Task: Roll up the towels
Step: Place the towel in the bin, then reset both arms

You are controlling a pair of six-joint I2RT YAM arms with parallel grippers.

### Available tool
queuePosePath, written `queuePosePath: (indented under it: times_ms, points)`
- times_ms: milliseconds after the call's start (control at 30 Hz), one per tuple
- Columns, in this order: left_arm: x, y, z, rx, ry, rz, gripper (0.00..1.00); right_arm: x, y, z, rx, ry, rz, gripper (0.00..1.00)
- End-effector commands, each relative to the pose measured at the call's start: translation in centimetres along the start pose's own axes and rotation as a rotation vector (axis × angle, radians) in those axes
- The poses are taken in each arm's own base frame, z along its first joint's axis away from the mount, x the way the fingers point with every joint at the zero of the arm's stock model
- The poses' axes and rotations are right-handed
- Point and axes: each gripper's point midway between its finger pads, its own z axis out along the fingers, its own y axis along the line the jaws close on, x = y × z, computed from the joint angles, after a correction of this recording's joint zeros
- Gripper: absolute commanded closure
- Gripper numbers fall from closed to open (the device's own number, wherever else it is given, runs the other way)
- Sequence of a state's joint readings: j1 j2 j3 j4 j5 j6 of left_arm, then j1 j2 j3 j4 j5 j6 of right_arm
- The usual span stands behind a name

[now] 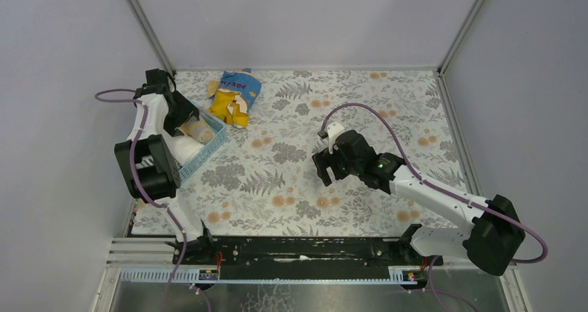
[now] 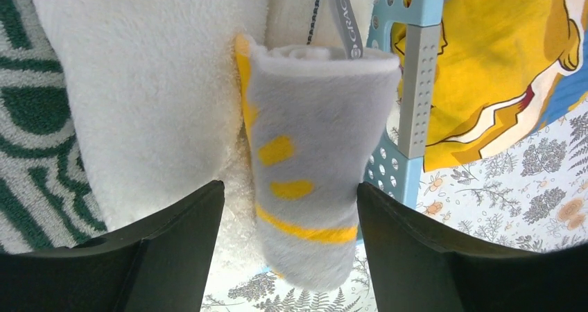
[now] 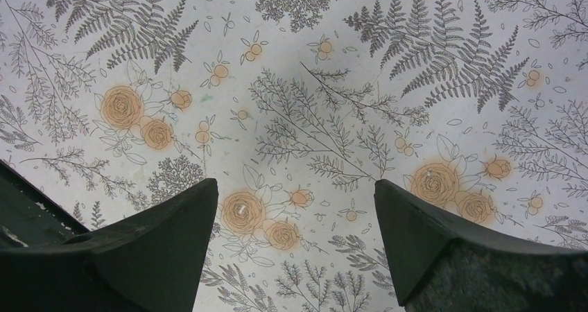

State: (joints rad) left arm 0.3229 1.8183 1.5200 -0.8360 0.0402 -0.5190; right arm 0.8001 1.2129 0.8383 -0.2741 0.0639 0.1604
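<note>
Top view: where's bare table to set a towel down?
Free: table middle, between basket and right gripper; also far right corner, behind that gripper. Crowded: left side, basket holding towels, snack bag beside it.

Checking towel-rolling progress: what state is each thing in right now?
Grey-beige cloth towel with yellow marks: rolled, in basket.
Cream-white fluffy towel: in basket.
Light blue plastic basket: holding towels.
Blue-and-yellow snack bag: lying on table.
Left gripper: open, astride rolled towel.
Right gripper: open, empty.
</note>
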Motion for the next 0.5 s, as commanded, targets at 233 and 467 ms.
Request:
queuePosePath:
  times_ms: [233, 467]
  points:
    - [-0.5, 0.6, -2.5, -0.010, -0.049, -0.008, 0.28, -3.1, -1.5, -2.0, 0.096, -0.104, 0.009, 0.09]
    - [0.7, -0.6, -6.3, 0.104, -0.090, 0.047, 0.25, -4.3, -4.2, -4.0, 0.249, -0.168, 0.034, 0.06]
